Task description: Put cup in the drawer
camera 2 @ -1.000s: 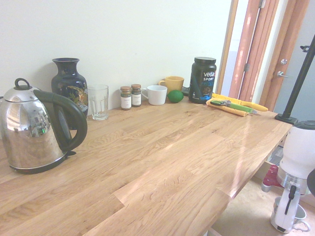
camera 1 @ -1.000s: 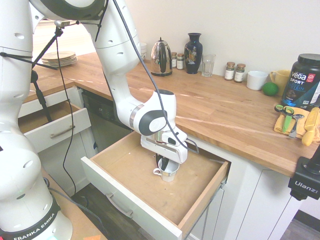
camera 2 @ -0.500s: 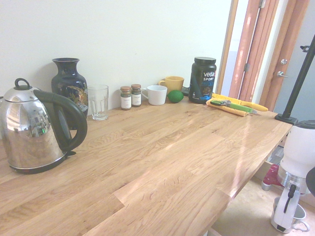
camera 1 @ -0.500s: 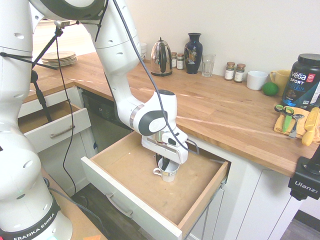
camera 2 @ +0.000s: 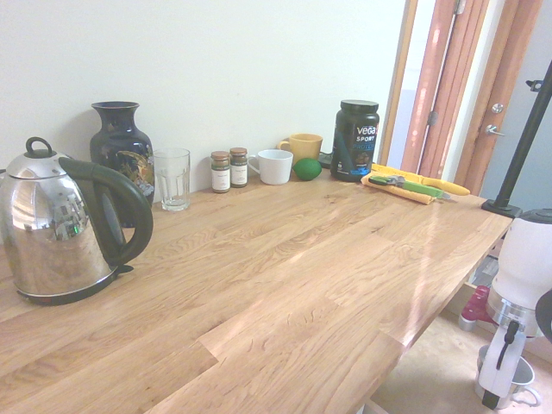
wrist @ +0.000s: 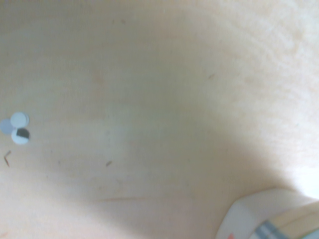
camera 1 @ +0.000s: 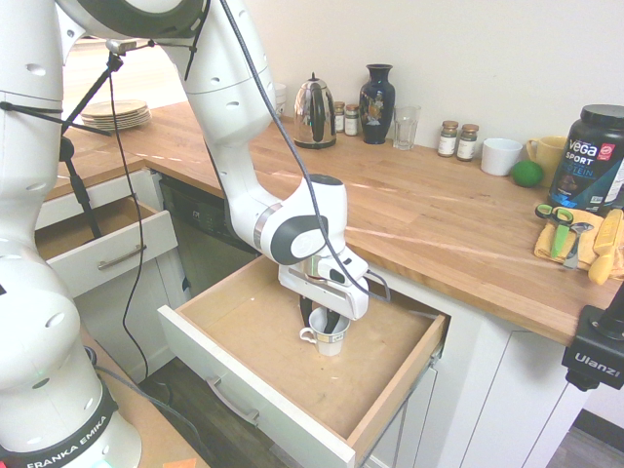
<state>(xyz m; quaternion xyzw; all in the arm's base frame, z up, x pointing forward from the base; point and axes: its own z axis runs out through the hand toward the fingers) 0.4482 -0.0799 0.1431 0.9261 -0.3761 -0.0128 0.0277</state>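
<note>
First exterior view: my gripper is released, fingers spread at the cup, one inside it, one outside. Cup sits upright in the open drawer, handle toward the drawer's front. Wrist view: part of its banded side.

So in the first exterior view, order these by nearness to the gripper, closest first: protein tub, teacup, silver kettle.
1. Teacup: right at the gripper, inside the drawer.
2. Silver kettle: on the counter's back left.
3. Protein tub: far right.
</note>
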